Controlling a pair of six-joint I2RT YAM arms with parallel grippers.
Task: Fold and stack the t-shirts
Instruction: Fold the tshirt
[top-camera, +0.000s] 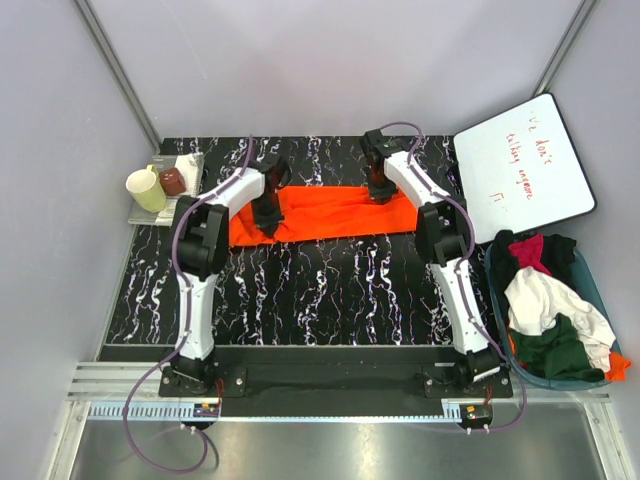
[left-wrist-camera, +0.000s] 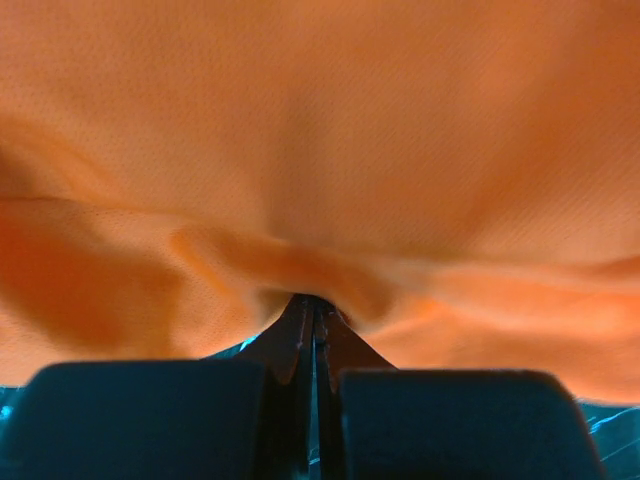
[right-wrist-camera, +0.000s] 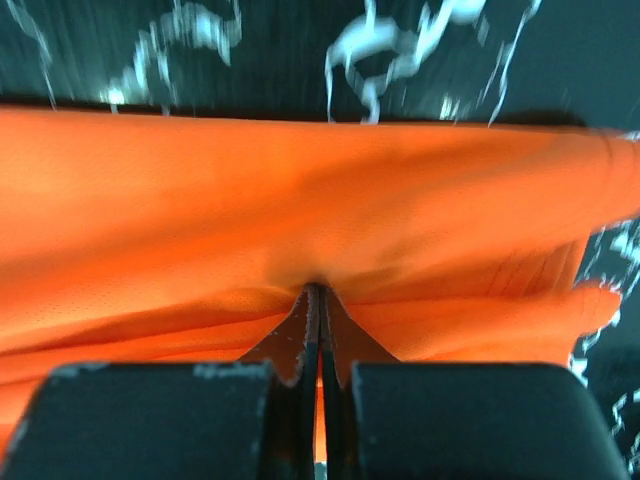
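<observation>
A: Far left first?
B: Pale yellow mug (top-camera: 146, 188) and brown cup (top-camera: 172, 181) just beside each other on a grey tray (top-camera: 145, 217), well apart from the shirt.
A: Left gripper?
B: Left gripper (left-wrist-camera: 313, 305) is down on the left part of the orange t-shirt (top-camera: 330, 213). Fingers pressed together, fabric bunched at the tips, so pinching cloth.
A: Where's the shirt?
B: Long flat band across the far middle of the black marbled table (top-camera: 300, 290), between the two arms.
A: Right gripper?
B: Right gripper (right-wrist-camera: 316, 295) is at the shirt's right end, fingers squeezed together on an orange fold.
A: Right side?
B: White board (top-camera: 522, 168) with red handwriting in the far corner. Nearer, a blue bin (top-camera: 597, 275) with a heap: black shirt (top-camera: 505, 262), magenta-red shirt (top-camera: 528, 250), white shirt (top-camera: 545, 300), dark green shirt (top-camera: 550, 350).
</observation>
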